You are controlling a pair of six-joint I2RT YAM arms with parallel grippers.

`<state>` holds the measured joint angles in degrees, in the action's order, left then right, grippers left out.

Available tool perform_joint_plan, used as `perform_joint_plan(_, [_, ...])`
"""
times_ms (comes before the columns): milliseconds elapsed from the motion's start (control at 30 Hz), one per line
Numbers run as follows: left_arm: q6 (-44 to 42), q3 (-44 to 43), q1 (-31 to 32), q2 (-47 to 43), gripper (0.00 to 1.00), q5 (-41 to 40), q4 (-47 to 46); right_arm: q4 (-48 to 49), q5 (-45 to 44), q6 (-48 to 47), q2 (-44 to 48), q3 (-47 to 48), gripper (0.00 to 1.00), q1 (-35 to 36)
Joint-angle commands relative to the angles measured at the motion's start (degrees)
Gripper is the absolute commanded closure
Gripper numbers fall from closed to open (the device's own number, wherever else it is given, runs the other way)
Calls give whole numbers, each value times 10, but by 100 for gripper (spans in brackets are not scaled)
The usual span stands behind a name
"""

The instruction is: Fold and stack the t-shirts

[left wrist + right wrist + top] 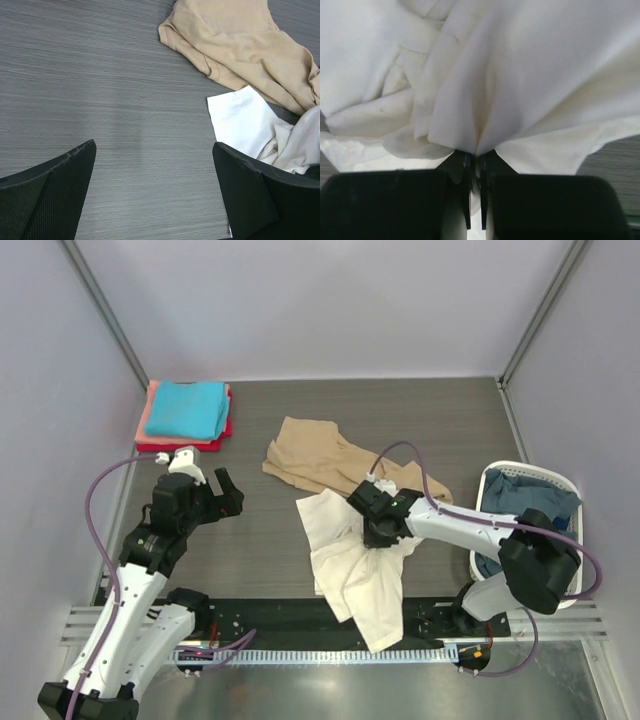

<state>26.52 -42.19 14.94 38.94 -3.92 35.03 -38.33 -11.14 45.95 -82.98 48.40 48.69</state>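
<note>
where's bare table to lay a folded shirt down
Bare table lies between the left fingers and the cream-white shirt, also between the folded stack and the tan shirt, and far right behind the basket. Crowded: middle-right, where the right fingers pinch the cream-white shirt.

Grey wood-grain table (400,410), pale lilac walls (320,300)

Right gripper (379,531) on cream t-shirt (352,575)

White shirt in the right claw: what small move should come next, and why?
Probably lift it slightly and draw it clear to spread flat: the right gripper is pinched on the white shirt, which lies crumpled, one edge against the tan shirt.
</note>
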Motion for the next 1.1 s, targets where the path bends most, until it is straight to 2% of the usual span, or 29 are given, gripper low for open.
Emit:
perform_joint_plan(0, [-9,-25,1,-4,0,-5,-2,-36,-97,-21,53,80,99,-20])
perform_joint_plan(67, [-8,-25,1,-4,0,-5,-1,-88,-163,-28,98,146,99,-39])
perform_joint_plan(100, [-9,-25,1,-4,0,-4,-1,-130,-186,-33,123,171,99,-72])
perform_joint_plan(133, [-8,-25,0,-4,0,-5,-2,-153,-236,-39,172,227,99,-91])
perform_joint_plan(200, [-9,-25,1,-3,0,-3,-1,-211,-292,-53,212,294,99,-135])
perform_joint_plan(233, [-9,-25,1,-4,0,-1,-2,-225,-342,-64,241,364,99,-165])
perform_joint_plan(300, [-9,-25,0,-3,0,1,-3,-262,-397,-89,254,437,99,-178])
perform_joint_plan(333, [-9,-25,0,-1,0,2,-1,-273,-435,-93,256,506,99,-179])
perform_joint_plan(433, [-9,-25,1,1,0,4,-2,-309,-470,-101,256,598,99,-179])
perform_joint_plan(600, [-9,-25,1,0,0,4,-3,-326,-534,-100,288,621,99,-179])
perform_joint_plan(900, [-9,-25,1,3,0,10,-3,-335,-593,-113,319,618,99,-179])
perform_joint_plan(1000, [-9,-25,1,5,0,11,-4,-335,-597,-85,345,569,99,-180])
perform_joint_plan(1067, [-9,-25,1,5,0,15,-4,-335,-609,-69,367,504,99,-170])
